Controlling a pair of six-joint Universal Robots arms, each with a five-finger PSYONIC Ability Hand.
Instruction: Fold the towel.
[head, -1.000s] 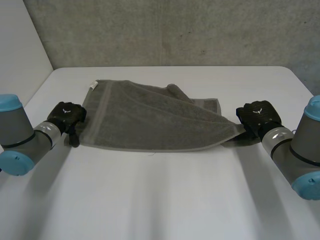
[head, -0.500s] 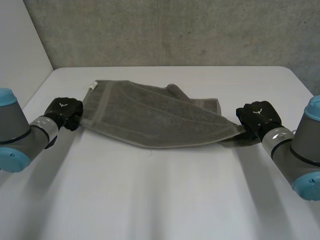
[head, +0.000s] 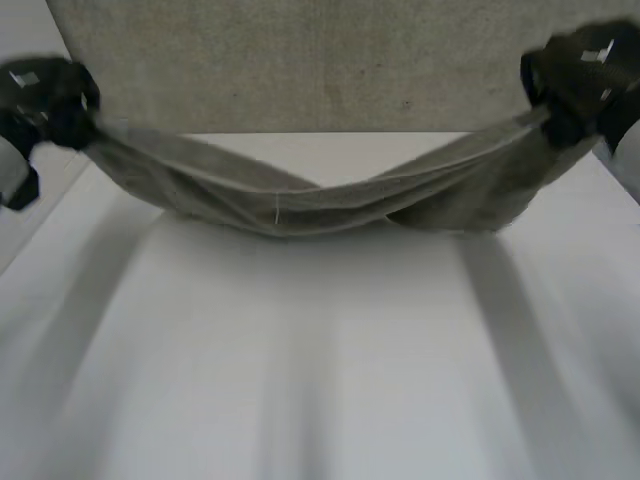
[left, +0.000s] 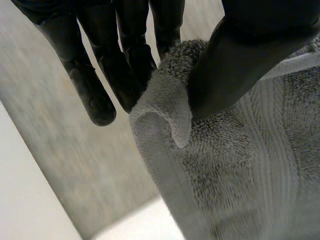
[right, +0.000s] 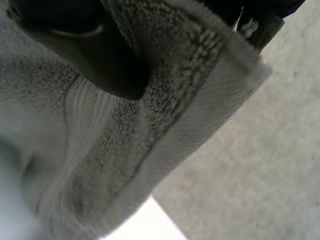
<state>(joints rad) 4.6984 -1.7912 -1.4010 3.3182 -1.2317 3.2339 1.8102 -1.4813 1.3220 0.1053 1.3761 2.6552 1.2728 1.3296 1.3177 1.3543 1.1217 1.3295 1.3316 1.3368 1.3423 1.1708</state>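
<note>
The grey towel (head: 300, 200) hangs stretched between both hands, high over the white table (head: 320, 360), sagging in the middle. My left hand (head: 45, 95) grips its left end; in the left wrist view the thumb (left: 235, 60) pinches a towel (left: 240, 170) corner against the fingers (left: 125, 55). My right hand (head: 580, 75) holds the right end; in the right wrist view its thumb (right: 85, 45) presses on the towel (right: 125, 135) edge, so the hand is shut on the cloth.
A grey wall (head: 320, 60) rises behind the table's far edge. The table's bare white top stretches from under the hanging towel to the near side.
Both hands have risen from the tabletop and moved apart, lifting the towel off the table. The left hand closed on the towel's left corner.
</note>
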